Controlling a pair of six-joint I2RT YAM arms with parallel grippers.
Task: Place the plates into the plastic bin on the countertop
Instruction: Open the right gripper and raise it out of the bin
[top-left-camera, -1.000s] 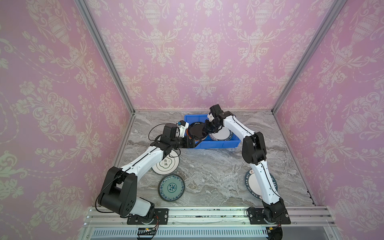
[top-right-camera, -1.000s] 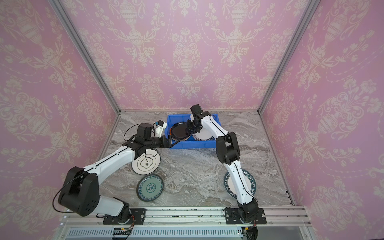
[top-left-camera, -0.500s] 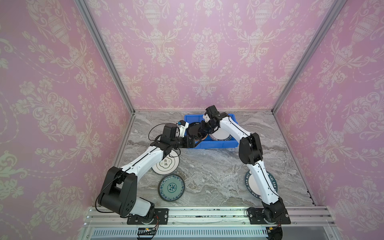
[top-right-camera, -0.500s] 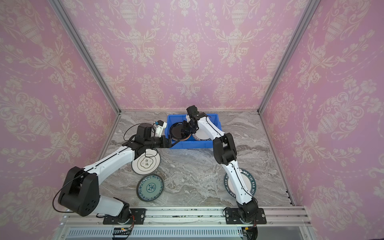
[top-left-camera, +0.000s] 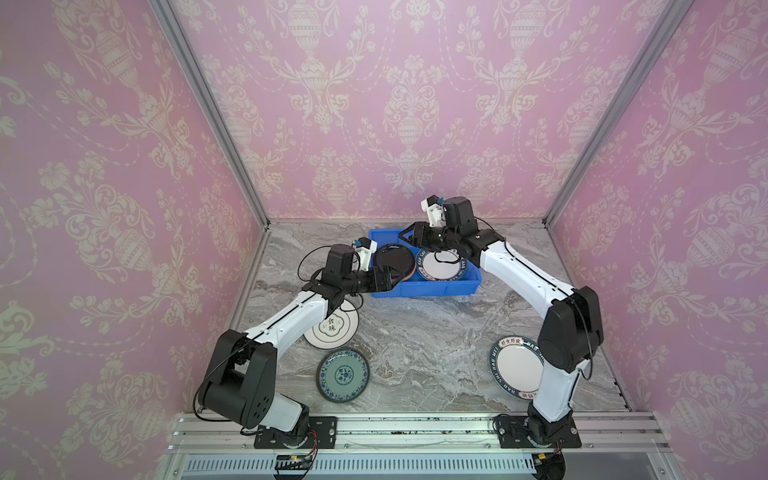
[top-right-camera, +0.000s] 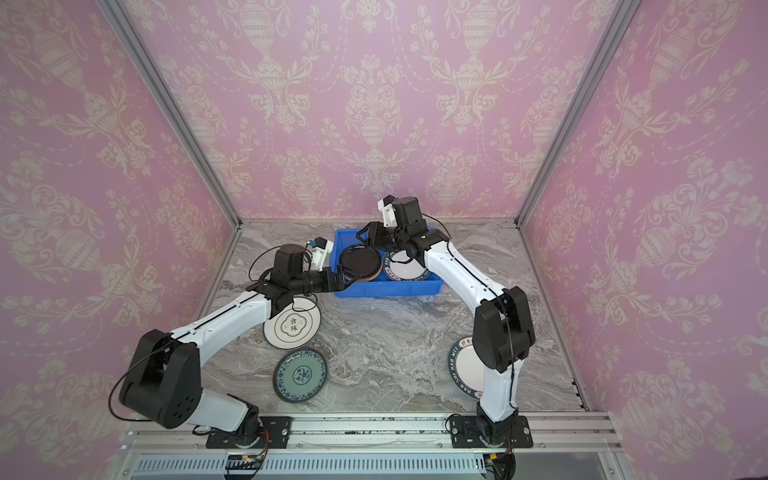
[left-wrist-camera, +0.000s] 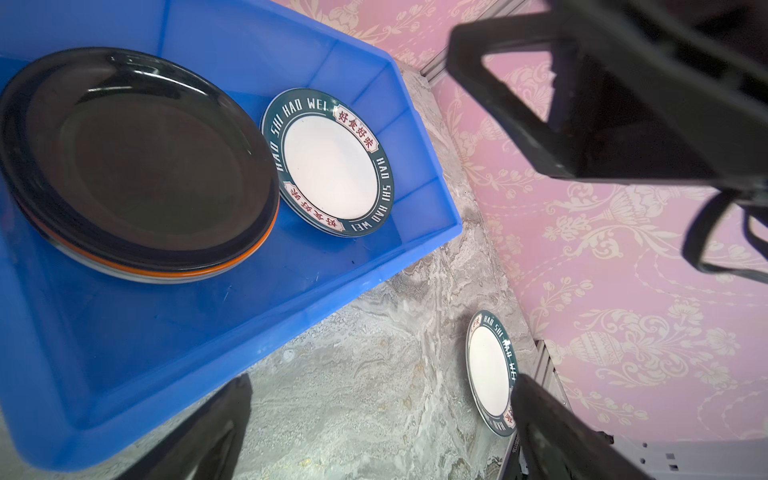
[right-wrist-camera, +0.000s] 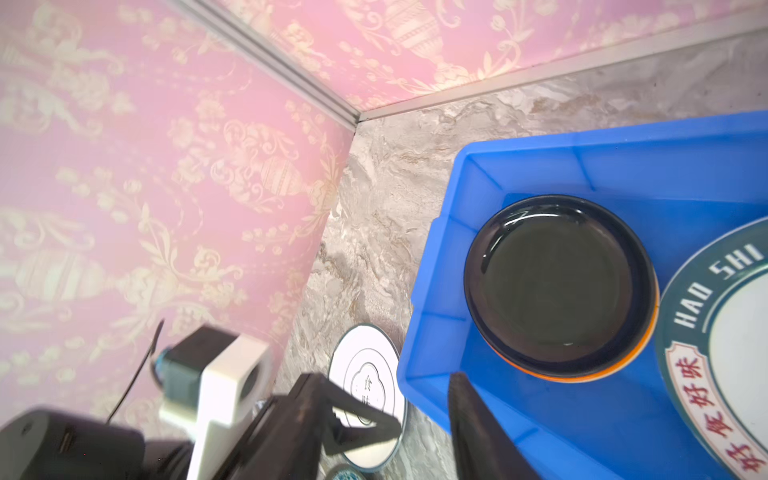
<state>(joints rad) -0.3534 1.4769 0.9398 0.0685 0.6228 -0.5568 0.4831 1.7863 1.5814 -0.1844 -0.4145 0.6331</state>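
Observation:
The blue plastic bin (top-left-camera: 424, 287) (top-right-camera: 386, 287) stands at the back of the countertop (top-left-camera: 419, 336). Inside it a black plate (top-left-camera: 392, 262) (left-wrist-camera: 137, 166) (right-wrist-camera: 557, 282) tops a stack with an orange rim, beside a white lettered plate (top-left-camera: 438, 267) (left-wrist-camera: 332, 162). My right gripper (top-left-camera: 409, 237) (top-right-camera: 366, 235) hovers open above the bin's back edge, holding nothing. At the bin's front left corner my left gripper (top-left-camera: 388, 276) (left-wrist-camera: 380, 436) stands open and empty. On the countertop lie a white plate with Chinese characters (top-left-camera: 332, 328), a teal-patterned plate (top-left-camera: 343, 374) and another lettered plate (top-left-camera: 515, 368).
Pink patterned walls close in the left, right and back of the countertop. A metal rail (top-left-camera: 415, 428) carrying both arm bases runs along the front. The right arm's elbow (top-left-camera: 571, 332) stands over the lettered plate at the right.
My right gripper has opened, let go of the black plate and drawn up and back from it. The black plate now rests on the stack. The left arm has not moved.

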